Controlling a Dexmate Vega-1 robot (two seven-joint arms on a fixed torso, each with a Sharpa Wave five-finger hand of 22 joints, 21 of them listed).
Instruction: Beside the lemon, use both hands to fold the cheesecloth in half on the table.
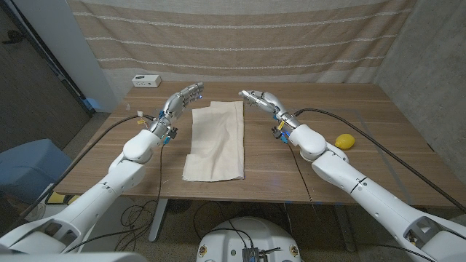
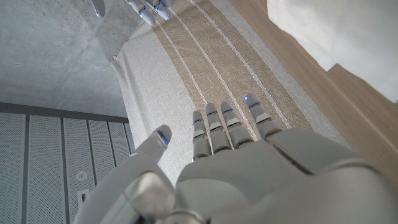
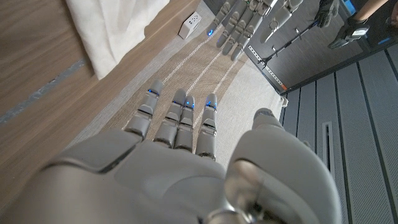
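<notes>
Lying on the table (image 1: 349,102) as a folded strip: the cloth (image 1: 215,140), between both hands. Hovering just beside its far left corner, fingers spread, holding nothing: the left hand (image 1: 179,102). Hovering off the far right corner, likewise released, seemingly not touching: the right hand (image 1: 263,100). Sitting well right: the lemon (image 1: 344,141).

small white plastic box (image 1: 146,81) sits at the wooden table's (image 1: 364,109) far left corner, beige striped curtain (image 1: 240,36) hanging behind
</notes>
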